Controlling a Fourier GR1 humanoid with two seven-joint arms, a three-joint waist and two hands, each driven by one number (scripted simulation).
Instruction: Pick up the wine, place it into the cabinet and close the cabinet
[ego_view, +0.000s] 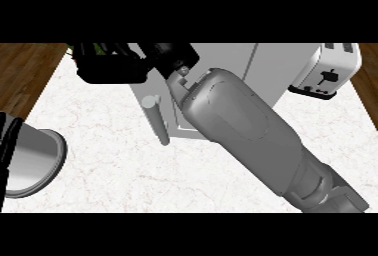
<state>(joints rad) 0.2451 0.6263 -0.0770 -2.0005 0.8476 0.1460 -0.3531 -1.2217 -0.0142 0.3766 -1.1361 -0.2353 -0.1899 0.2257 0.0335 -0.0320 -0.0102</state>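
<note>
A: Where is the right hand (122, 62)?
B: At the far left of the counter, up by the far edge. It is a black hand on the end of the long grey right forearm (247, 135), which runs diagonally from the near right corner. The fingers look curled round something dark with a hint of green at the very far edge, which I take for the dark green wine bottle (83, 50). Most of it is hidden by the hand, so I cannot be sure.

A: And the cabinet?
B: The pale grey box cabinet (236, 65) sits at the far middle of the white marble counter (148, 175). Its door (151, 107), with a grey bar handle (156, 120), stands swung out toward the near side, so it is open.

A: How far along, then?
B: I judge it to be early to midway. The bottle seems held just left of the cabinet, not inside. Placing it and shutting the door both remain.

A: The other hand?
B: The left hand does not show. At the near left edge there is only a silver round metal pot (33, 162). A white toaster (328, 70) stands at the far right.
</note>
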